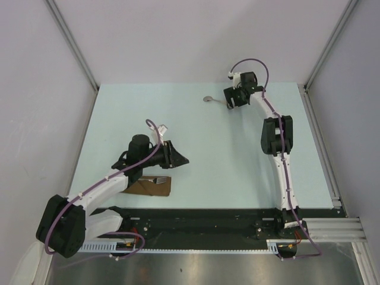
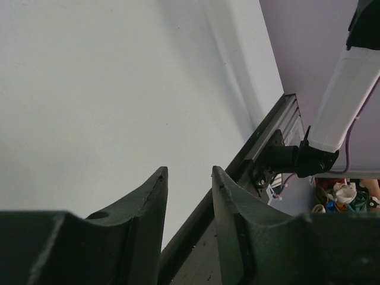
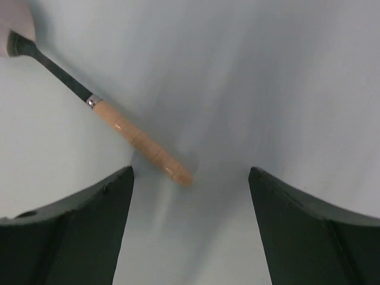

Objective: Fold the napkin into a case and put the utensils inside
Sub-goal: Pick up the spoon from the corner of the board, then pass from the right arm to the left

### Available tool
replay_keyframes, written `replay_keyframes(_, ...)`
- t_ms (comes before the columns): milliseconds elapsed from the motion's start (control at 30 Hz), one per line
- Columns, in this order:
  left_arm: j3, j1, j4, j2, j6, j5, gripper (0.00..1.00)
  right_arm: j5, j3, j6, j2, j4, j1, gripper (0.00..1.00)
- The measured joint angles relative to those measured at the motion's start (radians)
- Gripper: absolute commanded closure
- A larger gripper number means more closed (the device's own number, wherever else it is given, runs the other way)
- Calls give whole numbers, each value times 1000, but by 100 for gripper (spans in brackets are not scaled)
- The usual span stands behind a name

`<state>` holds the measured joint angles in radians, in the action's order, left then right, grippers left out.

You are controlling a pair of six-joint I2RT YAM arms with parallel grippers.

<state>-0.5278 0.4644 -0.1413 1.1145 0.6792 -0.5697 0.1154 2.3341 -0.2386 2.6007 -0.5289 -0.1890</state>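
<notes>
Fingers (image 3: 89,225) of your right gripper (image 3: 191,172) stood wide apart and empty over the spoon (image 3: 136,142) far across the table (image 1: 237,160), your left gripper (image 2: 189,172) hung half open, holding nothing, near the folded case (image 1: 148,187) with the fork (image 1: 159,179) showing on it, so one utensil remained

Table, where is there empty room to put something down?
The widest bare patch of table is the middle, between the left gripper and the right arm. The far left corner too. It is crowded near left, where the left arm hangs over the brown napkin and fork, and at the far spoon under the right gripper.
</notes>
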Motion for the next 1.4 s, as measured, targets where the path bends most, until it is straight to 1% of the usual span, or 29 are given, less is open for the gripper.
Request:
replay_keyframes(133, 0, 0, 1, 0, -4, -10, 59, 74, 70, -66, 46, -39, 10, 18)
replay_keyframes(200, 0, 0, 1, 0, -7, -11, 60, 106, 77, -93, 48, -62, 7, 23)
replay_keyframes(300, 0, 0, 0, 0, -6, -12, 60, 130, 82, -122, 48, -88, -4, 41)
replay_keyframes(333, 0, 0, 0, 0, -6, -12, 60, 133, 84, -130, 48, -96, -9, 53)
replay_keyframes(400, 0, 0, 0, 0, -6, -14, 59, 138, 88, -145, 49, -111, -19, 62)
replay_keyframes(433, 0, 0, 0, 0, -6, -14, 60, 141, 93, -147, 51, -118, -26, 76)
replay_keyframes(467, 0, 0, 0, 0, -6, -14, 60, 143, 97, -153, 53, -122, -27, 81)
replay_keyframes(500, 0, 0, 1, 0, -6, -15, 60, 148, 100, -156, 55, -126, -30, 83)
replay_keyframes(533, 0, 0, 1, 0, -5, -15, 60, 151, 101, -157, 55, -129, -33, 92)
replay_keyframes(567, 0, 0, 1, 0, -5, -14, 59, 151, 102, -158, 55, -133, -37, 97)
replay_keyframes(600, 0, 0, 1, 0, -4, -15, 59, 147, 103, -159, 55, -134, -42, 100)
replay_keyframes(667, 0, 0, 2, 0, 0, -15, 58, 145, 103, -160, 55, -137, -47, 100)
replay_keyframes(767, 0, 0, 2, 0, 10, -14, 50, 147, 80, -149, 39, -132, -51, 100)
replay_keyframes(800, 0, 0, 3, 1, 20, -14, 46, 151, 50, -129, 21, -131, -53, 100)
replay_keyframes(833, 0, 0, 5, 5, 28, -11, 44, 154, 13, -112, -1, -127, -56, 100)
replay_keyframes(900, -4, 0, 6, 23, 48, -9, 40, 179, -132, -37, -85, -92, -64, 100)
replay_keyframes(1033, -23, 0, -2, 106, 126, 3, 37, 226, -490, 159, -293, -12, -89, 100)
replay_keyframes(1067, -29, 0, -11, 136, 149, 4, 36, 235, -628, 222, -373, 44, -101, 100)
replay_keyframes(1100, -32, 1, -19, 165, 178, 4, 36, 237, -725, 270, -440, 60, -115, 100)
replay_keyframes(1133, -34, 2, -30, 186, 198, 3, 36, 236, -793, 305, -490, 73, -129, 100)
replay_keyframes(1200, -39, 12, -46, 237, 247, 11, 35, 215, -971, 395, -624, 138, -175, 100)
replay_keyframes(1267, -50, 31, -52, 272, 285, 24, 35, 183, -1099, 460, -737, 185, -231, 100)
replay_keyframes(1400, -100, 91, -59, 330, 349, 67, 36, 124, -1347, 592, -966, 295, -381, 100)
